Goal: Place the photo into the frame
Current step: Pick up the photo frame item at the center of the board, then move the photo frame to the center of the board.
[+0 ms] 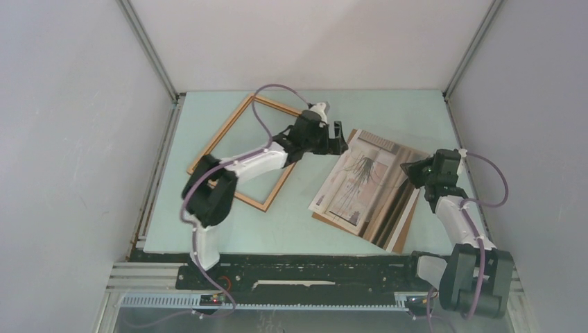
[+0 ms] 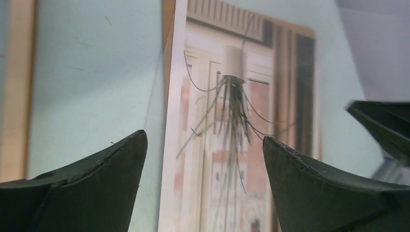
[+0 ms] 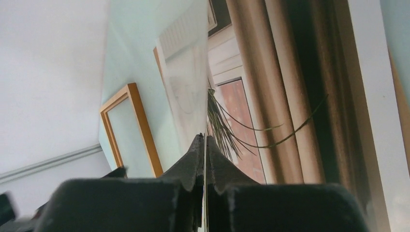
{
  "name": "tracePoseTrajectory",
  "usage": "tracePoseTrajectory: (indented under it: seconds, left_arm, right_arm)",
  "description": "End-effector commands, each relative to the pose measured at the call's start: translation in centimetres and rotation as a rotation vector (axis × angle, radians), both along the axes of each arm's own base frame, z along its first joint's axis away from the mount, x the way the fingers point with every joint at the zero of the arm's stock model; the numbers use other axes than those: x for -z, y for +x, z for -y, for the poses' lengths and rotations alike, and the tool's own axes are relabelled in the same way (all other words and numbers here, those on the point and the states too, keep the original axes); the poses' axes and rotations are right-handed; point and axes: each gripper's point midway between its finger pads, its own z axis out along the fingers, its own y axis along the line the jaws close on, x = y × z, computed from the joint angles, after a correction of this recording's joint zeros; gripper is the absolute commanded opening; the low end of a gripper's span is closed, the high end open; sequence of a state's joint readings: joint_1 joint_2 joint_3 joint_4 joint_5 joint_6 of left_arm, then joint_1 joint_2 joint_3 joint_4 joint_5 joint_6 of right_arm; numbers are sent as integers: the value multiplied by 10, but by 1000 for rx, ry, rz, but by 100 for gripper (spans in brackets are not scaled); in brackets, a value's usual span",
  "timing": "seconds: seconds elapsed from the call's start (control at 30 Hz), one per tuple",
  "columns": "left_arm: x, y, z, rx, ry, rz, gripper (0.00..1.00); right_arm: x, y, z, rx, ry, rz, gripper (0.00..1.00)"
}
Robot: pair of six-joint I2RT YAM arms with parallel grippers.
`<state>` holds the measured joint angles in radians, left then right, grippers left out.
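Note:
The photo (image 1: 364, 184), a spiky dark plant on pale walls with brown stripes along its right edge, lies flat right of centre on a brown backing board (image 1: 333, 220). The empty wooden frame (image 1: 218, 133) lies at the back left. My left gripper (image 1: 340, 142) is open and empty above the photo's far-left edge; the print (image 2: 227, 121) fills the gap between its fingers (image 2: 111, 164). My right gripper (image 1: 414, 170) is shut on the edge of a thin clear sheet (image 3: 186, 87), held tilted up over the photo's striped side (image 3: 270, 96).
The frame's rail also shows in the left wrist view (image 2: 17, 87) and in the right wrist view (image 3: 145, 130). Grey walls close in the green table (image 1: 291, 229) on three sides. The black base rail (image 1: 305, 267) runs along the near edge.

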<state>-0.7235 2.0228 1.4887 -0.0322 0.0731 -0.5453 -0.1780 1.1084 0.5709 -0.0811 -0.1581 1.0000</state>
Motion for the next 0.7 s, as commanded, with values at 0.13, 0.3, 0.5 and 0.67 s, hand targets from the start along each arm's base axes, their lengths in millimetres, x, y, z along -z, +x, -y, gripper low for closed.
tracePoseTrajectory:
  seconds: [0.13,0.3,0.5,0.67]
  left_arm:
    - [-57,-29,-126,-205,-23,15,96]
    - [-16,-45,-174,-275,57,-101,99]
    - [27,-43,-183,-305,147,-247,97]
    - [56,-41,-180,-319,188,-353,95]
  right_arm:
    - [-41,20,-24,-299,-129,229,0]
    - [-64,23,-38,-459,-190,300,0]
    - [-79,18,-48,-551,-180,365,0]
    - [-87,14,-50,-582,-169,389,0]
